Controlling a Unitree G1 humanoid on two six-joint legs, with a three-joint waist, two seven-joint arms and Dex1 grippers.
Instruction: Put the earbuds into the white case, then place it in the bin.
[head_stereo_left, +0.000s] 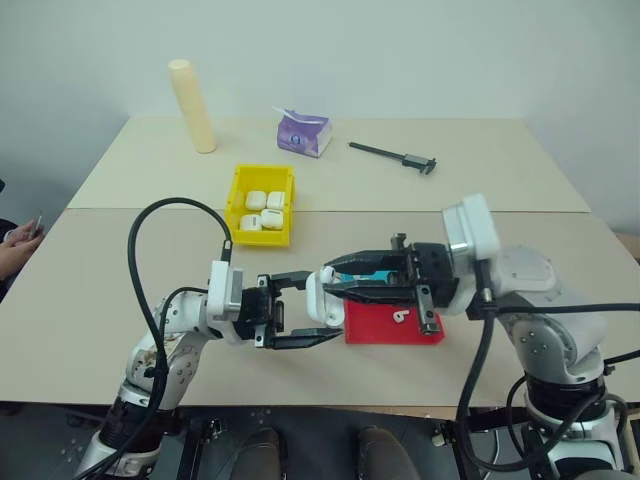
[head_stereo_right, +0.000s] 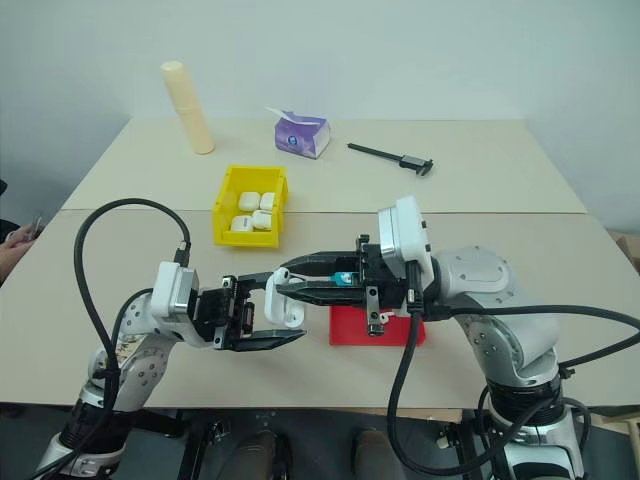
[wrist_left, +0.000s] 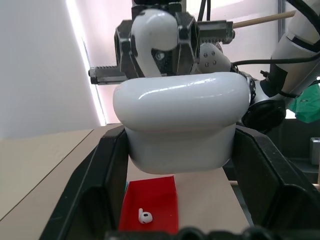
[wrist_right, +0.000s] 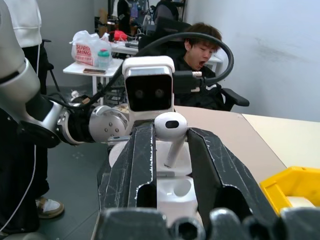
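My left gripper (head_stereo_left: 320, 306) is shut on the white case (wrist_left: 180, 120), holding it by its sides above the table, with its lid open. My right gripper (head_stereo_left: 332, 277) points toward it from the right and is shut on one of the earbuds (wrist_right: 170, 127), stem down, just above the case's empty sockets (wrist_right: 176, 191). A second earbud (head_stereo_left: 402, 316) lies in the shallow red tray (head_stereo_left: 372, 328) below the grippers. The yellow bin (head_stereo_left: 240, 190) stands further back on the table and holds several white cases (head_stereo_left: 262, 210).
At the back of the table are a cream cylinder (head_stereo_left: 192, 105), a purple tissue pack (head_stereo_left: 303, 132) and a black caliper (head_stereo_left: 392, 156). A person's hand (head_stereo_left: 18, 238) rests at the left edge. The right wrist view shows a seated person (wrist_right: 200, 47) behind my left arm.
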